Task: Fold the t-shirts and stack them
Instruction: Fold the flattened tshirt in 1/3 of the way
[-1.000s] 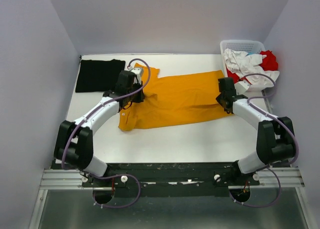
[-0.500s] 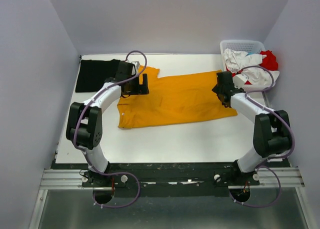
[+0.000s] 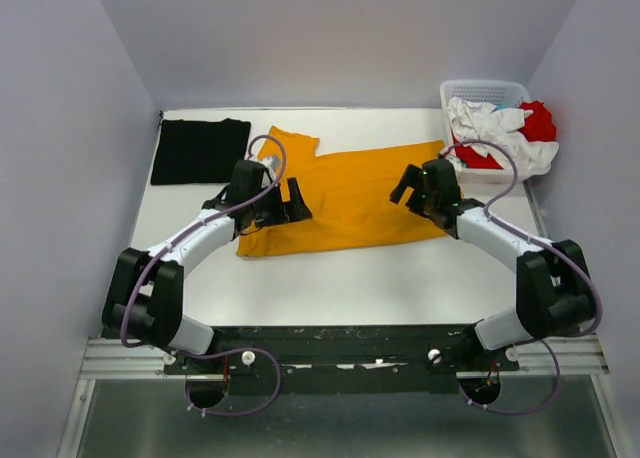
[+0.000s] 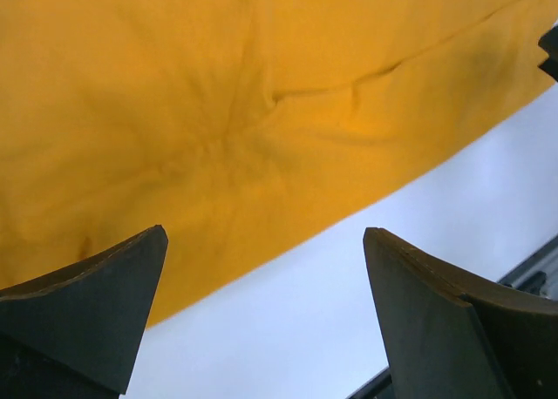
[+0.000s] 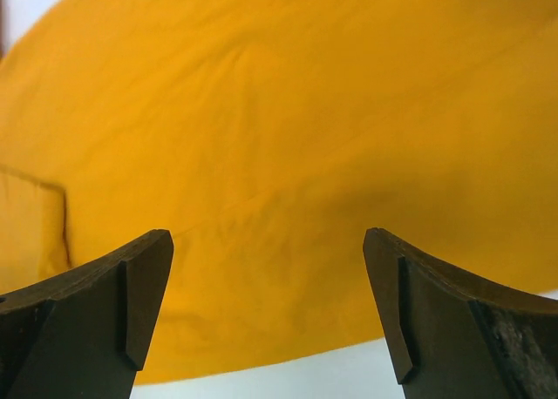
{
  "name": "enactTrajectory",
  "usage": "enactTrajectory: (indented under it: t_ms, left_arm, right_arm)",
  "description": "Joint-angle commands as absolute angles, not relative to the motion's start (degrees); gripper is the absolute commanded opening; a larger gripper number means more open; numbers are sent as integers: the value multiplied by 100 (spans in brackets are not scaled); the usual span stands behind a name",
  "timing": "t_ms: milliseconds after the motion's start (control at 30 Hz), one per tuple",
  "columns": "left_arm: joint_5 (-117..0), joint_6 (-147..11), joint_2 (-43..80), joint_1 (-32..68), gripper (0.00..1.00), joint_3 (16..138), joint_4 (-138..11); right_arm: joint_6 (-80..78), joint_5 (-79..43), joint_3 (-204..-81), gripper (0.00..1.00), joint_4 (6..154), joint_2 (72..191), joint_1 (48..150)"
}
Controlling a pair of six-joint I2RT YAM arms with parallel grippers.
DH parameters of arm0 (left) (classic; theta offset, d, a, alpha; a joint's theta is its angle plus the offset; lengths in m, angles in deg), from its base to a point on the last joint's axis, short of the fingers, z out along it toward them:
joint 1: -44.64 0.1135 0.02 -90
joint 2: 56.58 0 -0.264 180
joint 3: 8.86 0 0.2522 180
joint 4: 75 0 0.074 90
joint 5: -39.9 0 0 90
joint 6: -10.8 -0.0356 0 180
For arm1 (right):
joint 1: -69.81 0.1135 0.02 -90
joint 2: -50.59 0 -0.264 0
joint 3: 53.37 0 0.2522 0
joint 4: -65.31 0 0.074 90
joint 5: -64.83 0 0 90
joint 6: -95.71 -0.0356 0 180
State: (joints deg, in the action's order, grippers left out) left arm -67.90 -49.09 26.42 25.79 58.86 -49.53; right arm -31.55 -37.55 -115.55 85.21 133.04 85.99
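**Desk:** What has changed since a second ago?

**Me:** Both grippers have let go. They were clamped on the two ends of the orange shirt (image 3: 350,198). Now the left gripper (image 3: 296,200) and right gripper (image 3: 405,186) are spread wide with nothing in them, and both have moved inward over the cloth.

**Desk:** Arm poses?

**Me:** I see each arm bent at the elbow, reaching from the near edge of the table (image 3: 350,278) toward the middle. The two wrists turn in to face each other. In the left wrist view the fingers (image 4: 87,312) frame orange cloth and bare table.

**Desk:** Where are the shirts?

**Me:** The orange one lies flat across the middle, lengthwise from left to right. The black shirt (image 3: 200,150) sits folded in the far left corner. White cloth (image 3: 495,126) and red cloth (image 3: 538,123) are heaped in the basket (image 3: 485,84) at the far right corner.

**Desk:** Anything unclear?

**Me:** The left arm covers part of the orange shirt's left end. I cannot count the garments in the basket.
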Motion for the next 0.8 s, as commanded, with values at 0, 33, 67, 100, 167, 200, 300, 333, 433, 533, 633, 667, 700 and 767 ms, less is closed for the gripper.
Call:
enactTrajectory:
  t_ms: [0,33,67,100,167,200,300,333,433,533,633,667,700,767]
  left_arm:
    - [-7032,-4141,2788,2531,98,5229,-5410]
    - [-6885,-4108,2839,2539,99,5215,-5296]
    - [-6710,-4034,2853,2539,99,5170,-5197]
    - [-6622,-3985,2860,2554,99,5077,-5167]
    - [-6525,-3814,2848,2583,98,4874,-5099]
    - [-6516,-3775,2857,2592,99,4785,-5074]
    - [-6513,-3660,2871,2601,99,4621,-4959]
    - [-6553,-3600,2854,2601,99,4575,-4917]
    - [-6525,-3417,2655,2592,99,4347,-4763]
    - [-6558,-3294,2341,2539,99,4020,-4628]
    - [-6525,-3100,1966,2183,99,3628,-4631]
    - [-6506,-2988,1857,2006,98,3518,-4614]
    - [-6450,-2871,1713,1832,99,3366,-4628]
    - [-6343,-2578,1438,1428,99,3092,-4663]
  right_arm:
    - [-2930,-2756,-11677,100,7961,14012,9159]
    - [-2981,-2792,-11719,100,7963,14168,9206]
    - [-3092,-2821,-11747,100,8006,14311,9219]
    - [-3194,-2922,-11738,100,8070,14371,9219]
    - [-3287,-3109,-11550,100,8107,14367,9214]
    - [-3328,-3183,-11421,100,8159,14331,9221]
    - [-3498,-3194,-10961,100,8239,14170,9217]
    - [-3560,-3135,-10825,100,8270,14084,9221]
    - [-3719,-2981,-10306,100,8455,13579,9230]
    - [-3700,-3018,-9947,100,9016,13021,9232]
    - [-3750,-3204,-9700,100,9732,12445,9239]
    - [-3846,-3323,-9581,100,9957,12210,9239]
    - [-3958,-3421,-9473,100,10116,12018,9239]
    - [-4294,-3491,-9234,100,10287,11603,9239]
